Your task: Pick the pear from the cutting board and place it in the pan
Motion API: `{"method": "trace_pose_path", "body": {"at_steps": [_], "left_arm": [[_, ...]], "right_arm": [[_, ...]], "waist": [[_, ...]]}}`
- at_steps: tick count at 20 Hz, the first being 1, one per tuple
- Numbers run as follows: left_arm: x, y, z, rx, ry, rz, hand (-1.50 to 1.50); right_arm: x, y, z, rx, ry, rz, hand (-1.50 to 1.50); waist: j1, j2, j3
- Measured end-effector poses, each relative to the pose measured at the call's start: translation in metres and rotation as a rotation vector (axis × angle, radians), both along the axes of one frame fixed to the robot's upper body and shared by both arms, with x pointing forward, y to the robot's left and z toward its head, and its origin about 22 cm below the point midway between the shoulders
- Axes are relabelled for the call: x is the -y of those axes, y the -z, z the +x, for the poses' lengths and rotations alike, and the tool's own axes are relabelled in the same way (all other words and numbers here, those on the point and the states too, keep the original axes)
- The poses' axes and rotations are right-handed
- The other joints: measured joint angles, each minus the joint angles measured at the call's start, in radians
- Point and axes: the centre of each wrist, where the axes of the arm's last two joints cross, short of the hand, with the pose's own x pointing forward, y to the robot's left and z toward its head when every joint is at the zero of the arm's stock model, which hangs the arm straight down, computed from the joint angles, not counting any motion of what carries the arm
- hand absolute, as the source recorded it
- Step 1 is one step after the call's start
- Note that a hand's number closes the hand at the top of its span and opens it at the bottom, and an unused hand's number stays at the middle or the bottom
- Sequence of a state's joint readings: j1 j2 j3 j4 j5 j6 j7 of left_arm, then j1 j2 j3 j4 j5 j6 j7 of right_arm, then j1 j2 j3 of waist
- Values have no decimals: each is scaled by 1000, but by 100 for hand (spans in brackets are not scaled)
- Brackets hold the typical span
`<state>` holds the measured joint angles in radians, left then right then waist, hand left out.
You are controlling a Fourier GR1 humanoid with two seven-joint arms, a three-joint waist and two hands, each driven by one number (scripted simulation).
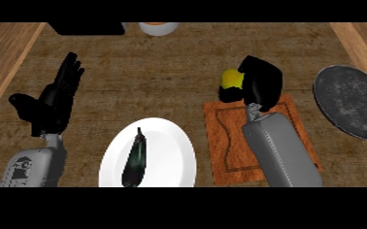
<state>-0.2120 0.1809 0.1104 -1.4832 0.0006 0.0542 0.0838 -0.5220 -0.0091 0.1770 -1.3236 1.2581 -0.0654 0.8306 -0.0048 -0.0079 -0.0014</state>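
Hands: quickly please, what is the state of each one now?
Left hand: open, fingers straight up, resting at the left, holding nothing.
Right hand: curled around the yellow pear at the far edge of the cutting board.

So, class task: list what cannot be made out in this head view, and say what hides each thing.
- Pear: mostly hidden by the right robot hand; whether it is off the cutting board is unclear.
- Pan: cut off by the right edge.
- Black object and white-orange item: cut by the top band.
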Motion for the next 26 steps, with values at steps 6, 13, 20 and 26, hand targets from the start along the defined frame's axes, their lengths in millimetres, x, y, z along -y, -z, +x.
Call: {"method": "trace_pose_path", "body": {"at_steps": [6,13,20,26], "left_arm": [[-1,-9,3,6,0,-2,0],[1,-10,1,12,4,0,0],[0,-1,5,18,3,4,0],[6,-3,8,15,17,2,0]], "right_arm": [[29,-29,-11,170,109,49,150],[115,-45,-5,328,213,187,150],[219,-27,-8,337,307,125,150],[299,-1,-15,305,394,-11,150]], "waist": [[-2,4,1],[2,8,2],[5,11,2],[18,16,3]]}}
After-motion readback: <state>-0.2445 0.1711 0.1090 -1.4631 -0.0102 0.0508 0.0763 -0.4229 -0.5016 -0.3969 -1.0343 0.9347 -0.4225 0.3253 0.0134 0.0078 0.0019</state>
